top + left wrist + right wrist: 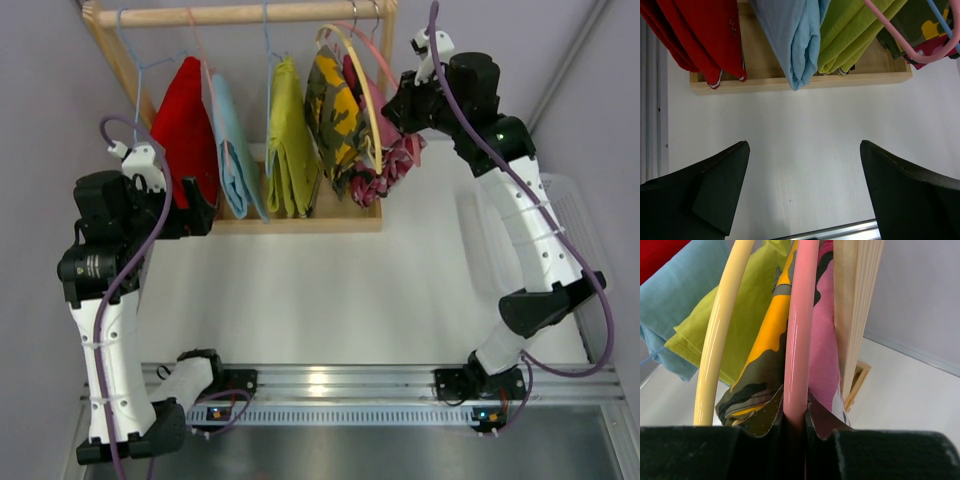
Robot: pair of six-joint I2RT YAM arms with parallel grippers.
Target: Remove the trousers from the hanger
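Observation:
The camouflage trousers hang on a cream hanger at the right of the wooden rack. The pink patterned trousers hang behind them on a pink hanger. My right gripper is shut on the pink hanger's bar, with camouflage cloth to its left and pink cloth to its right. My left gripper is open and empty, high above the table, by the lower part of the red pair. In the left wrist view its fingers stand wide apart over bare table.
A red pair, a light blue garment and an olive-yellow pair hang further left on the rack. The rack's wooden base lies on the white table. The wooden upright stands right beside the pink hanger. A clear bin sits at the right.

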